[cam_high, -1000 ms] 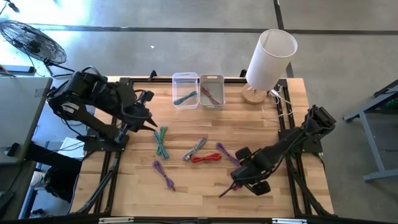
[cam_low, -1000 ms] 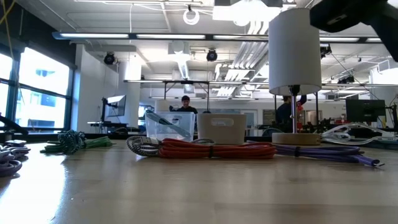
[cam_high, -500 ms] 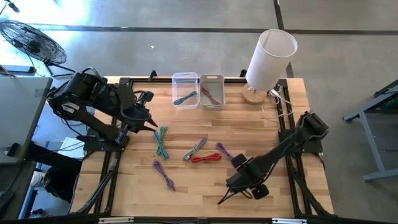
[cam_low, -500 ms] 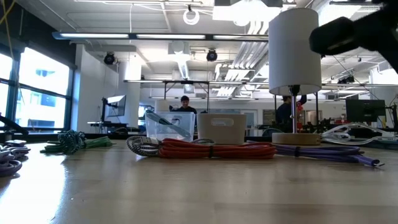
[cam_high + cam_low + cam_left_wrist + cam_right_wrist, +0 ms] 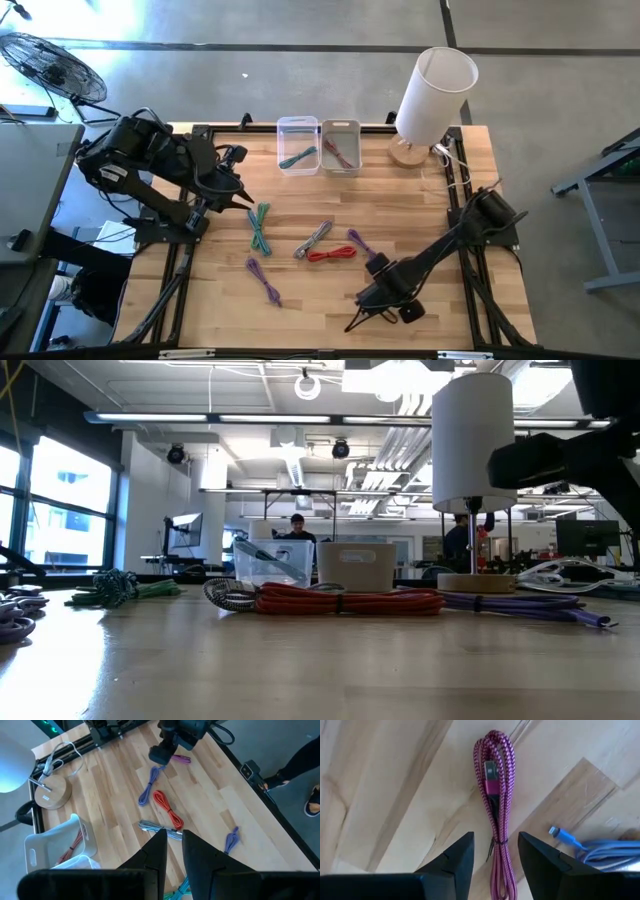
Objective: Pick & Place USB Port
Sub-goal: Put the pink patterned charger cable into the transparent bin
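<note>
A coiled magenta USB cable [image 5: 495, 785] lies flat on the wooden table near its near edge, also seen from the left wrist view as the magenta cable [image 5: 180, 758]. My right gripper [image 5: 496, 840] hovers over it, open, one finger on each side of the coil and not touching it; in the high view my right gripper [image 5: 378, 300] points down. My left gripper [image 5: 171, 842] is slightly open and empty, held above the table's left part, seen from above as left gripper [image 5: 243, 202].
Loose cables lie mid-table: green [image 5: 260, 228], purple [image 5: 265, 281], grey [image 5: 313, 238], red [image 5: 332, 254] and a second purple [image 5: 358, 243]. A clear bin [image 5: 298, 145] and a white bin [image 5: 341, 145] stand at the far edge beside a white lamp [image 5: 432, 90].
My right gripper has moved toward the table's near edge and slightly left, and the arm has lowered, coming down over the magenta cable. The cables have stayed where they were.
</note>
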